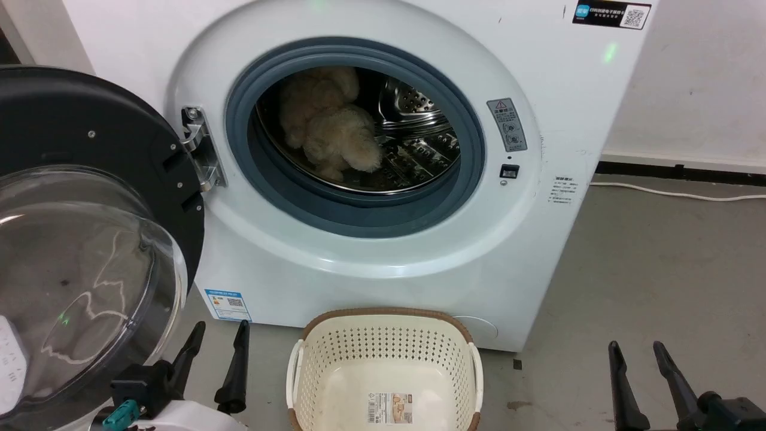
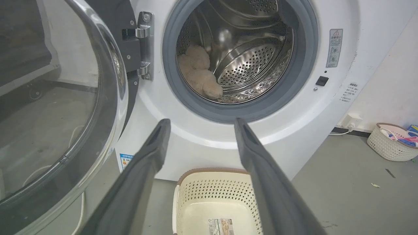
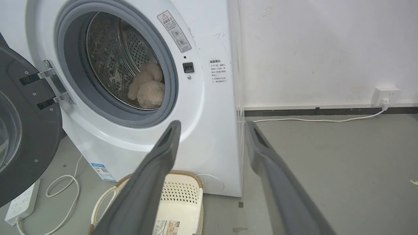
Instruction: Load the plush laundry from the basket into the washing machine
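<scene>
The fluffy cream plush toy (image 1: 329,123) lies inside the steel drum of the white washing machine (image 1: 538,197), toward the drum's left side; it also shows in the drum in the left wrist view (image 2: 200,76) and the right wrist view (image 3: 148,86). The round door (image 1: 84,239) hangs wide open at the left. The cream perforated basket (image 1: 383,353) stands on the floor before the washer, with just a label sticker on its bottom. My left gripper (image 1: 218,332) is open beside the basket's left. My right gripper (image 1: 635,352) is open at the lower right, holding nothing.
A white cable (image 1: 676,193) runs along the grey floor by the right wall to a socket (image 3: 387,95). A power strip (image 3: 23,202) with a looped cord lies under the open door. A second small basket with colourful items (image 2: 393,142) stands by the wall at the right.
</scene>
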Available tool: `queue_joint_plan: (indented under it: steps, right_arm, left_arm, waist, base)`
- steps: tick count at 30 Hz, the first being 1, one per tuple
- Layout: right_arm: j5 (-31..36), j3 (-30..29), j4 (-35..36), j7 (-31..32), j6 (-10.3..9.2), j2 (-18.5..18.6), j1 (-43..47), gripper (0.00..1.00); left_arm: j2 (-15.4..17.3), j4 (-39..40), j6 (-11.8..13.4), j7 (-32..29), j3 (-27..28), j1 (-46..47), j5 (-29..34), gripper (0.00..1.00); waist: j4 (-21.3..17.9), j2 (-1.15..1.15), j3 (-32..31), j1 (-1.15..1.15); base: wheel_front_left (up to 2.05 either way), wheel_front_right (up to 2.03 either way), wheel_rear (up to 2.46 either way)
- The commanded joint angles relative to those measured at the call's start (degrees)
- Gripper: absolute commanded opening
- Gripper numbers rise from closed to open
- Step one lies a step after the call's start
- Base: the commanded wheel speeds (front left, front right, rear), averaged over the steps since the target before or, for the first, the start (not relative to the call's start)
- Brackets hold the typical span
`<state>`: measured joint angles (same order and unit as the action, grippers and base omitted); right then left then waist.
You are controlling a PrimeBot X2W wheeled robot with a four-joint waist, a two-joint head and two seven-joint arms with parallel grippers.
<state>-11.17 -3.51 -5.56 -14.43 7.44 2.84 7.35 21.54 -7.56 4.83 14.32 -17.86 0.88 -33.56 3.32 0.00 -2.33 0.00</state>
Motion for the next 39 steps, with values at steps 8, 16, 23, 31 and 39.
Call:
queue_joint_plan:
  steps: [8,16,23,31,39]
  right_arm:
    - [-0.2,0.4,-0.6,-0.4,0.05,0.0,0.0,1.0]
    - [0.0,0.5,-0.7,0.0,0.0,0.0,0.0,0.0]
    - [0.3,0.5,-0.5,0.4,0.0,0.0,-0.2,0.0]
    - [1.0,0.7,-0.1,1.3,0.0,0.0,-0.7,0.0]
    - [1.9,1.0,0.4,2.5,0.01,0.0,-1.3,0.0]
  left_arm:
    - [-1.0,-1.2,-0.4,-0.2,0.1,0.9,-1.4,1.0]
    - [-1.1,-1.6,-0.2,-0.2,0.0,0.3,-1.4,0.0]
    - [-1.5,-1.4,-0.3,-0.6,0.5,0.3,-0.5,0.0]
    - [-2.6,-0.8,-0.6,-1.5,1.6,0.2,1.7,0.0]
    - [-4.0,-0.1,-1.0,-2.6,3.0,0.1,4.5,0.0]
  waist:
    - [0.5,0.0,-0.1,0.0]
    - [0.5,0.0,-0.3,0.0]
    - [0.4,0.0,-0.3,0.0]
    - [0.1,0.0,-0.1,0.0]
    - [-0.2,0.0,0.1,0.0]
  base:
    - [0.0,0.0,0.0]
    - [0.0,0.0,0.0]
    - [0.0,0.0,0.0]
    - [0.0,0.0,0.0]
    - [0.0,0.0,0.0]
